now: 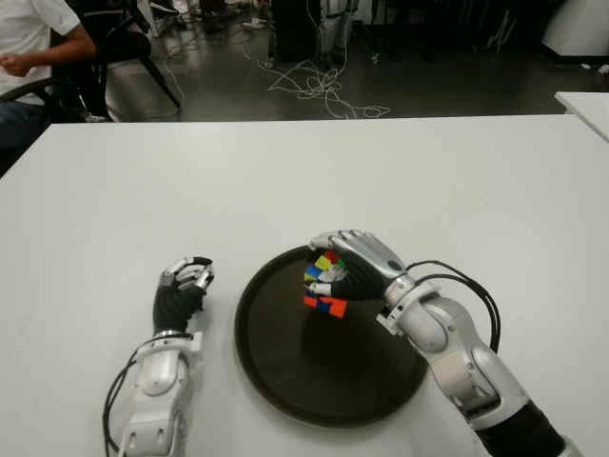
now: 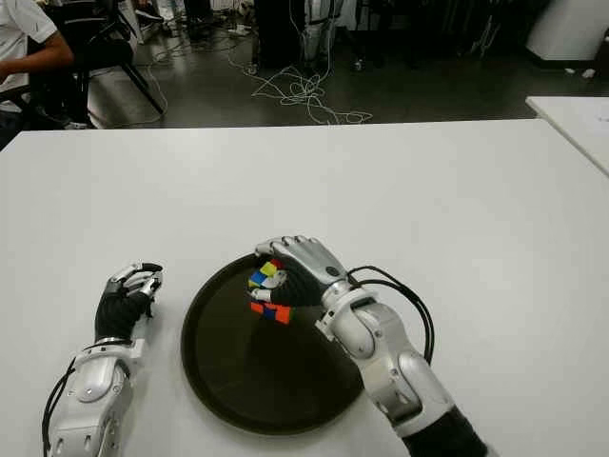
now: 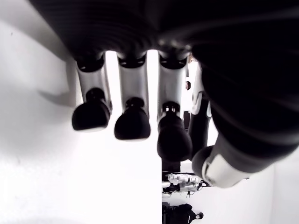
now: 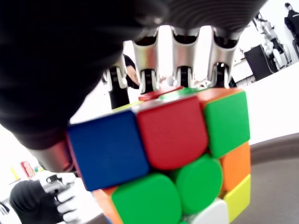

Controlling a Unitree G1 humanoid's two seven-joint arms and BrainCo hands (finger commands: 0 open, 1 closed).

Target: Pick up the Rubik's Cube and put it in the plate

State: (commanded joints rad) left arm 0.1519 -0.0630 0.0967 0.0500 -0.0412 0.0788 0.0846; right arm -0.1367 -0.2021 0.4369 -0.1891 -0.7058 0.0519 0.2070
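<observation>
The Rubik's Cube (image 1: 324,284) is held in my right hand (image 1: 350,270), whose fingers curl over its top, above the far part of the dark round plate (image 1: 285,371). In the right wrist view the cube (image 4: 173,154) fills the frame, its blue, red and green tiles facing the camera under the fingers (image 4: 187,60). I cannot tell whether the cube touches the plate. My left hand (image 1: 181,290) shows on the white table just left of the plate, fingers curled and holding nothing.
The white table (image 1: 285,181) stretches far ahead and to both sides. Beyond its far edge lie floor cables (image 1: 319,86), chairs, and a seated person (image 1: 29,48) at the far left. Another white table corner (image 1: 585,105) shows at the right.
</observation>
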